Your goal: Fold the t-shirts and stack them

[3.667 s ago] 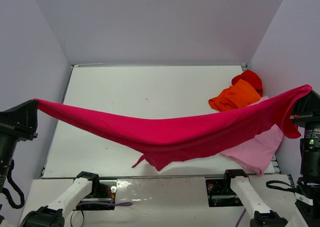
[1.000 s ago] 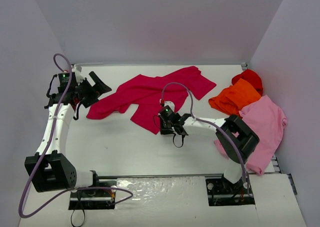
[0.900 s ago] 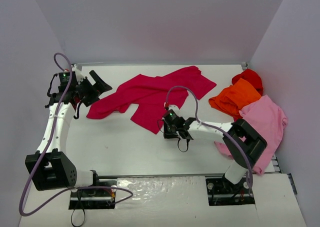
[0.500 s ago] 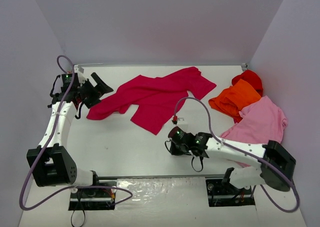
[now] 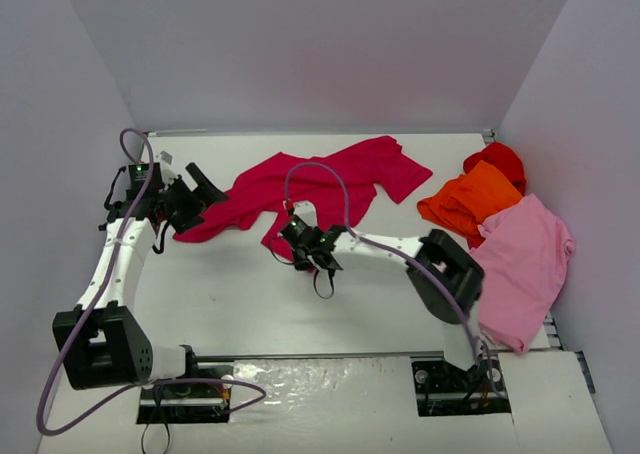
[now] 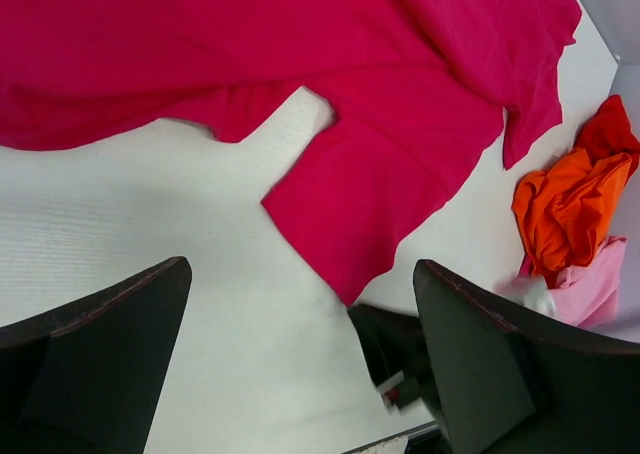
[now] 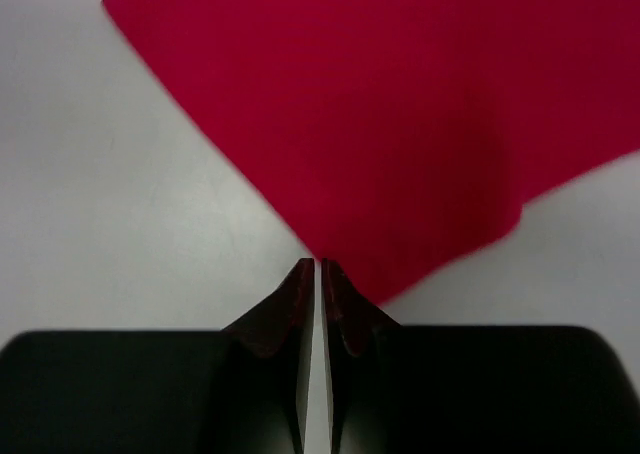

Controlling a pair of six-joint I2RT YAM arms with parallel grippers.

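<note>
The crimson t-shirt [image 5: 300, 184] lies spread and rumpled across the far middle of the table. My left gripper [image 5: 205, 192] hovers open just left of it, its view looking down on the shirt [image 6: 380, 104]. Low at the shirt's near corner is my right gripper [image 5: 293, 236]. In the right wrist view its fingers [image 7: 317, 264] stand almost together with a thin slit between them, tips at the cloth's edge [image 7: 380, 104] and nothing between. At the right lie the orange t-shirt [image 5: 470, 196], the bright red one [image 5: 497, 157] and the light pink one [image 5: 525, 249].
White walls close in the table on the left, back and right. The heap of three shirts fills the right side, up to the table's right edge [image 5: 550, 324]. The right arm's cable [image 5: 335, 179] loops over the crimson shirt. Bare table [image 5: 250, 304] shows at the near left.
My right arm has swung from the near middle of the table back and left to the crimson shirt's near corner. The left gripper has shifted slightly toward the front, staying open.
</note>
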